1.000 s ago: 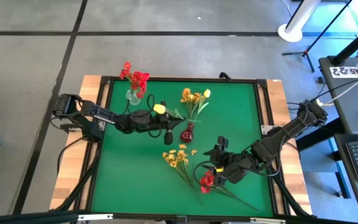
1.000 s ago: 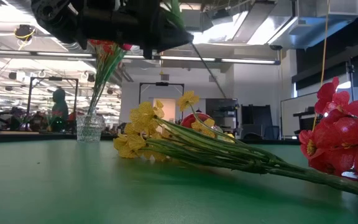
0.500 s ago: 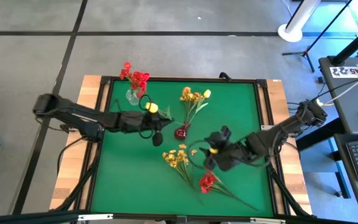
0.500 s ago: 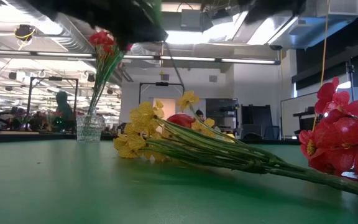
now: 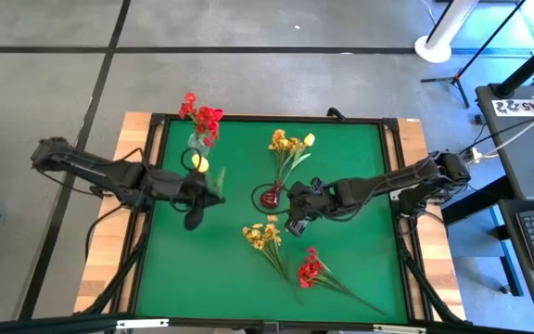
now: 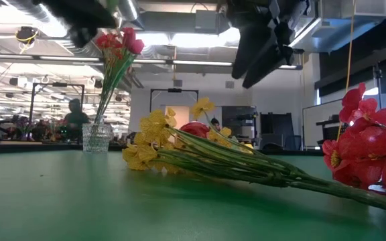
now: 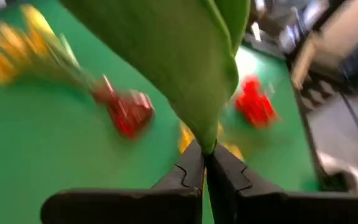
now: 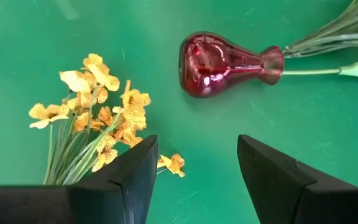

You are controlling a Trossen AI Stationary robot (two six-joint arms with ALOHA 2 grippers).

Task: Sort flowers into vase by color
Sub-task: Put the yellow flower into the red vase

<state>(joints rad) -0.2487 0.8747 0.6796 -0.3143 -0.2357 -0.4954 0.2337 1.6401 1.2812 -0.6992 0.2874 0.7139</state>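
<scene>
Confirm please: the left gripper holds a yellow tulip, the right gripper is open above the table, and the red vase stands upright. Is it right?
Not fully. The red vase does not stand upright: it lies on its side on the green table, with stems coming out of its mouth, as the right wrist view shows. The rest holds: the left gripper holds the yellow tulip, and the right gripper is open.

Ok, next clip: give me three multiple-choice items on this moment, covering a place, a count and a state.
1. The right gripper hovers above: A the clear vase; B the red vase and loose yellow spray; C the mat's corner.
2. Sprays lying outside any vase: A one; B two; C four.
3. The left gripper is: A open, empty; B shut on the clear vase; C shut on a yellow flower.
Key: B, both lie beneath it; B, the yellow spray and a red spray; C, it pinches the green stem.
</scene>
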